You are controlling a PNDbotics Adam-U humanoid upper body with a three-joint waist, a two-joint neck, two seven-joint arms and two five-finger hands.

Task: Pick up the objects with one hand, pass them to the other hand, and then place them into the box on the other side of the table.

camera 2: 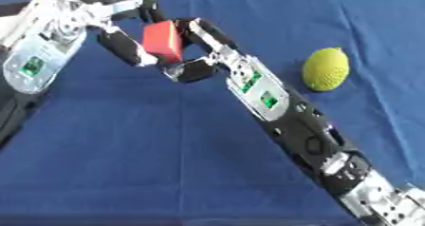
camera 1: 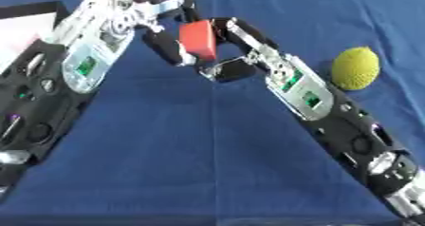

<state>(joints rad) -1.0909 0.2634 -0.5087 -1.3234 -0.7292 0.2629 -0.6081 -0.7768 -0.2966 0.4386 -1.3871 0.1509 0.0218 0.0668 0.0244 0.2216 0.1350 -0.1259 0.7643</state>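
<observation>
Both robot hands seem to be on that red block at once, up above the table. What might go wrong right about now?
The red block sits between the left hand and the right hand, mid-handover above the blue table. If one lets go before the other has it, the block may drop. It might also twist between the fingers. The yellow ball lies close beside the right forearm, so a sideways swing might knock it rolling.

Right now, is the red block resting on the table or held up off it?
Held up. The red block sits above the blue cloth between the left hand and right hand, fingers of both around it.
</observation>
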